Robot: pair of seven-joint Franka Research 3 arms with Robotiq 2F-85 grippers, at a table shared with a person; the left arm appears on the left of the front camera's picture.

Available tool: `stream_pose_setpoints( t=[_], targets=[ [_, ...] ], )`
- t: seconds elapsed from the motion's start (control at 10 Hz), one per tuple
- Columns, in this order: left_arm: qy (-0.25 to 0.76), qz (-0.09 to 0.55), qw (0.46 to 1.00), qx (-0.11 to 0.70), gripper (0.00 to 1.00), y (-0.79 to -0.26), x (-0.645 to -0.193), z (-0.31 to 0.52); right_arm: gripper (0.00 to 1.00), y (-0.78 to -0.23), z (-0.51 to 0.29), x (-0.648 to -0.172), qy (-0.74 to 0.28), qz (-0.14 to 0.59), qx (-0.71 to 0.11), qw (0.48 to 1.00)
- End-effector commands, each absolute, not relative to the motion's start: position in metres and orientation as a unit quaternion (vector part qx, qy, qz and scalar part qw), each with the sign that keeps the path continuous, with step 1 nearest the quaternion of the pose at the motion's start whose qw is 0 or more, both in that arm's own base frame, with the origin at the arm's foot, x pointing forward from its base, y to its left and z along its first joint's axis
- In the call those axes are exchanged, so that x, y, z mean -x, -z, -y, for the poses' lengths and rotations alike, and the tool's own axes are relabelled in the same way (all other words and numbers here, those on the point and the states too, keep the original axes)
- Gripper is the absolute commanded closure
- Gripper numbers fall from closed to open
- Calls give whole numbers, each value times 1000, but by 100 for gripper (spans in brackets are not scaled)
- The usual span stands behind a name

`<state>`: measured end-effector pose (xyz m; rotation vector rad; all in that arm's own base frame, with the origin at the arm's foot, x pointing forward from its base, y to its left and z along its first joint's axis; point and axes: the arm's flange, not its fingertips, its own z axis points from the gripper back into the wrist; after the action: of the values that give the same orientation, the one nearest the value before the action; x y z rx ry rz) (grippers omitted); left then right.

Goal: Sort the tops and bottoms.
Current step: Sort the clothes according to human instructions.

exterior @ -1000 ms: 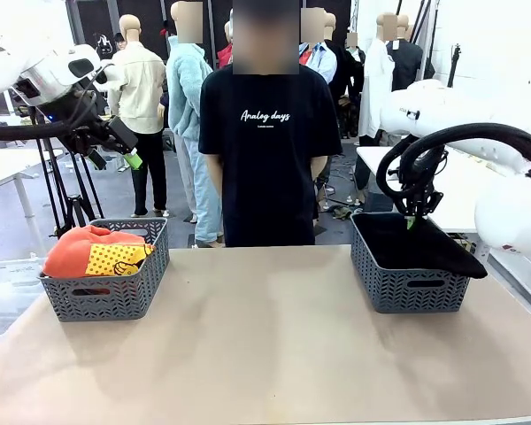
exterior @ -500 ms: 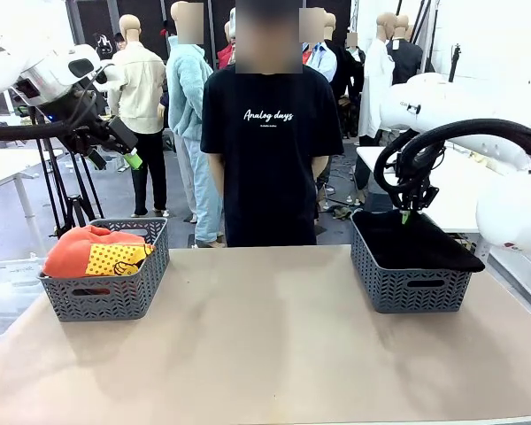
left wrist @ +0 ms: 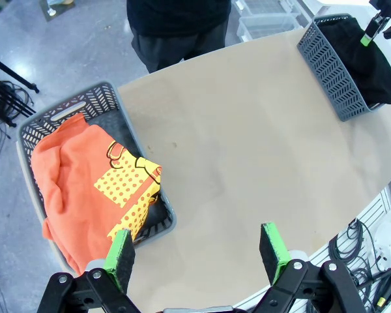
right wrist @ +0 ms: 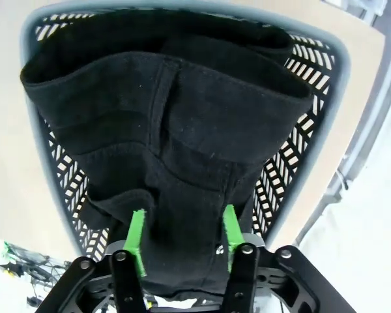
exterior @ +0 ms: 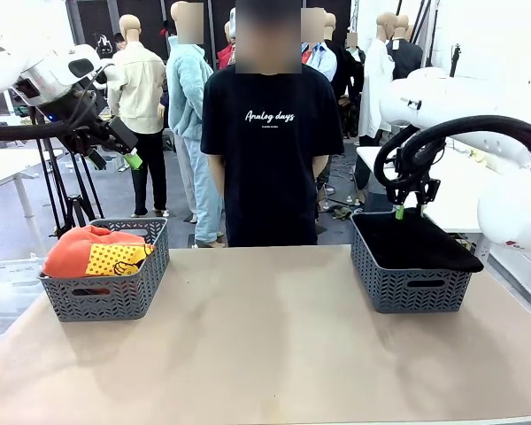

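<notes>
As right tool (exterior: 409,211) hovers parted, empty, black bottoms (right wrist: 182,130) lie just beneath.

Front view faces the person across the table (exterior: 265,345); both wrist views look down on it.

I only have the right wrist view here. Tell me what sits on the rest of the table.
Observer: A second grey basket stands at the robot's left end of the table, holding an orange top with a yellow dotted patch.
Operator: Report the left gripper.
Observer: The left gripper is open and holds nothing, up in the air above that end of the table.
Operator: Say whether my gripper is clear of the black cloth.
Observer: From the front, the right gripper is open just above the black garment in the right basket; whether the pads touch it I cannot tell.
</notes>
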<state>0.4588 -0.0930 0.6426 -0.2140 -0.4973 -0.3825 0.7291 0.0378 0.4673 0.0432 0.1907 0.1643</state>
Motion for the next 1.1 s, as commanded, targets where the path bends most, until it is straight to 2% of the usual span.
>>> stream_pose_setpoints(
  t=[0.0, 0.6, 0.9, 1.0],
  targets=[
    [187, 246, 945, 105, 0, -643, -458, 92, 0, -476, -41, -718, -76, -79, -12, 994],
    [187, 246, 945, 105, 0, -643, -458, 92, 0, -488, -42, -710, -78, -64, 1, 995],
    [187, 246, 945, 105, 0, -643, -458, 92, 0, -486, -41, -718, -67, -102, 8, 992],
    [187, 246, 945, 105, 0, -643, -458, 92, 0, -491, -41, -725, -83, -73, -12, 994]
  ],
)
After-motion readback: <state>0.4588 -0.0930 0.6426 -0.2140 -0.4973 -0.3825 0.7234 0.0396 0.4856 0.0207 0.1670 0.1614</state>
